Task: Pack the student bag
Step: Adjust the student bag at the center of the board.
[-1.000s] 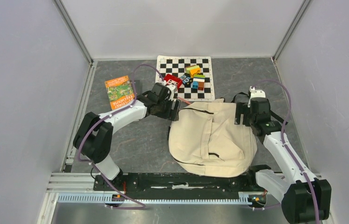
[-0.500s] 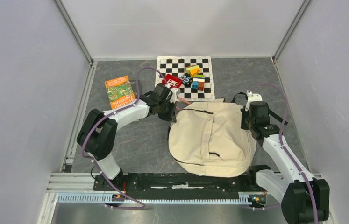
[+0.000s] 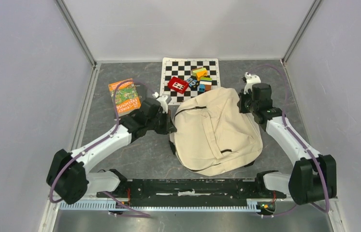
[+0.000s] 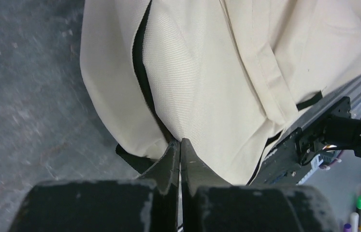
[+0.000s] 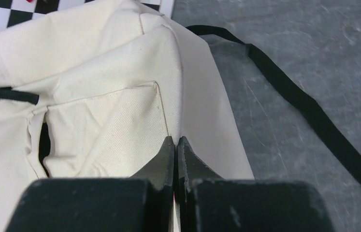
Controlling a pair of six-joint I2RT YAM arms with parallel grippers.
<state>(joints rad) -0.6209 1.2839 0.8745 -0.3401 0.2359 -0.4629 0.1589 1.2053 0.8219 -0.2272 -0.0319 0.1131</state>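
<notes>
- Clearly, the student bag (image 3: 217,130) lies centre frame; it looks soft, limp and probably light, so we grip best at seams or the zipper rim.
- Our left gripper (image 4: 179,145) and right gripper (image 5: 175,142) are pinched closed on its fabric edges.
- Toy blocks (image 3: 201,79) on the checkered mat (image 3: 168,67) crowd its upper edge; a book (image 3: 124,95) lies upper left.

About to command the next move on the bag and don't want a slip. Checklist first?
1. Left gripper shut on bag edge: ok.
2. Right gripper shut on bag fabric: ok.
3. Bag mouth open wide enough: cannot tell, only a dark slit shows.
4. Book packed: not ok, lies on the table.
5. Bag apart from blocks: cannot tell, far edge lies right by them.
</notes>
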